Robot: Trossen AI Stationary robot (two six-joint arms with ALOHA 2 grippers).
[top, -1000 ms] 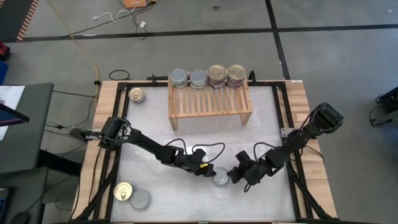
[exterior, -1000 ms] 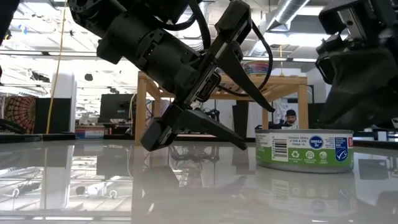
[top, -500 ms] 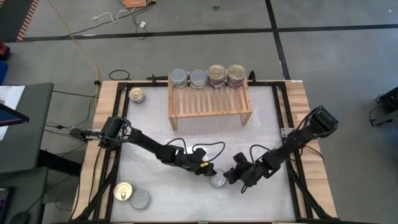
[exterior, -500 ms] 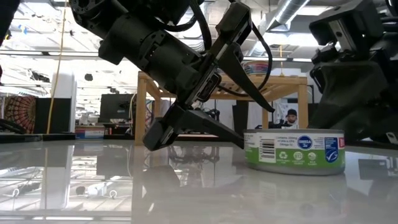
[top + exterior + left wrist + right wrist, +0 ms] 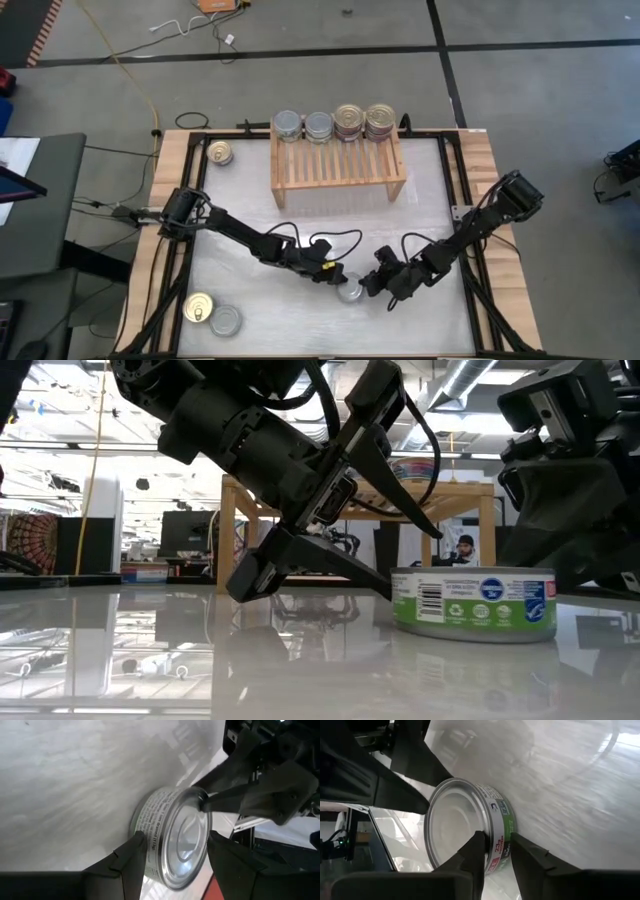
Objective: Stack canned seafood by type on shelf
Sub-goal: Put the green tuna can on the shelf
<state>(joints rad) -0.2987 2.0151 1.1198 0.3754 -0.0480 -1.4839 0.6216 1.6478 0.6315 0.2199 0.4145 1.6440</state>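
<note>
Near the front middle of the counter (image 5: 240, 200) both my arms meet at one silver-topped tin (image 5: 350, 291), which stands flat on its base, well apart from the shelf (image 5: 338, 166) at the back edge. My left end effector (image 5: 335, 280) reaches in from the left with its fingers spread and one tip against the tin's rim. The left wrist view shows the tin between the two fingers but not clamped. My right end effector (image 5: 372, 286) comes from the other side, and its wrist view shows the fingers (image 5: 475, 851) close together, pinching the tin's rim, one on the lid, one on the labelled wall.

I judge the step in hand to be getting this tin securely into one grip so it can go to the shelf. To do it well, I should let only one arm carry it. A rim pinch on a flat, smooth tin looks easy to lose, so I would seat the fingers deeper across the wall before lifting. The other arm should back away first, so the two do not collide.

On the shelf four stacks (image 5: 334, 123) stand in a row along the rear of the slats, two silver-topped on the left, two with darker lids on the right. This tin belongs, I think, with the silver ones. Other tins wait at the front left corner (image 5: 212, 314) and near the back left (image 5: 220, 153).
</note>
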